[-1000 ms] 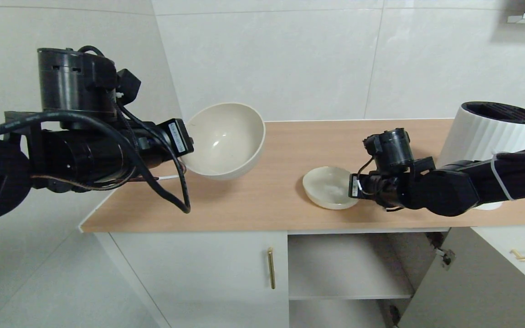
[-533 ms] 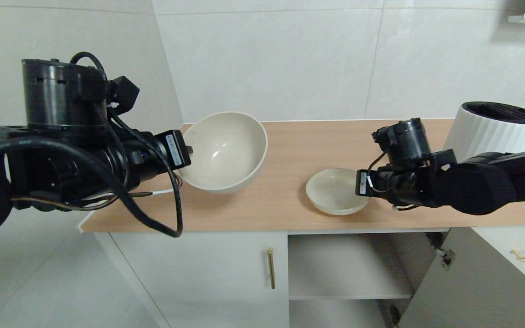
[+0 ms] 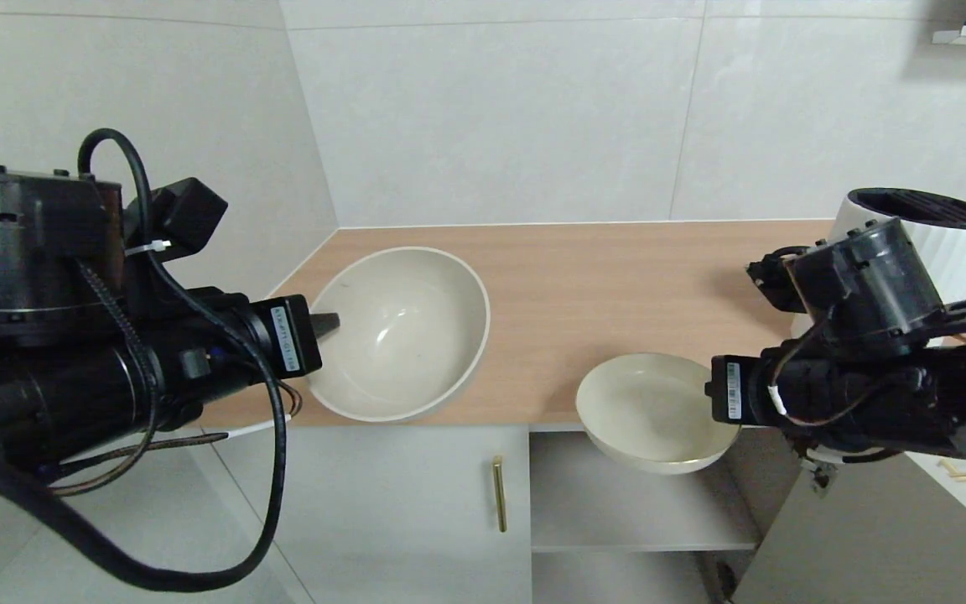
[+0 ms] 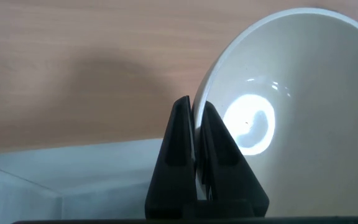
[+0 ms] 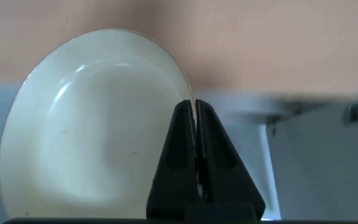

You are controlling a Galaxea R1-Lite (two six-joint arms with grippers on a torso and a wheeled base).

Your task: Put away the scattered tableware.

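The wooden bench (image 3: pixel 600 277) runs from the wall corner on the left to a white ribbed container (image 3: pixel 894 235) at its back right. The middle and back of its top are bare. Under the front edge, a closed cabinet door (image 3: pixel 366 503) with a brass handle (image 3: pixel 498 493) sits on the left. Next to it is an open compartment (image 3: pixel 617 486) with one shelf, and its door (image 3: pixel 869 537) is swung out on the right.

The left gripper (image 3: pixel 328 323) is clamped on the rim of the large bowl (image 3: pixel 403 331), one finger inside and one outside. The left wrist view shows the gripper (image 4: pixel 194 106) pinching that rim. The bowl (image 4: pixel 291 93) is cream, deep and glossy, tipped toward the camera over the front left part of the bench. Its lower rim crosses the front edge.

The right gripper (image 3: pixel 716 401) is closed on the rim of the small bowl (image 3: pixel 646 411), and the right wrist view shows the same pinch (image 5: pixel 196 106). This bowl (image 5: pixel 98 124) is shallow and pale cream. It hangs off the bench, just past the front edge and in front of the open compartment's top.

Both bowls are empty. The container has a dark slotted top, and what is inside cannot be made out.
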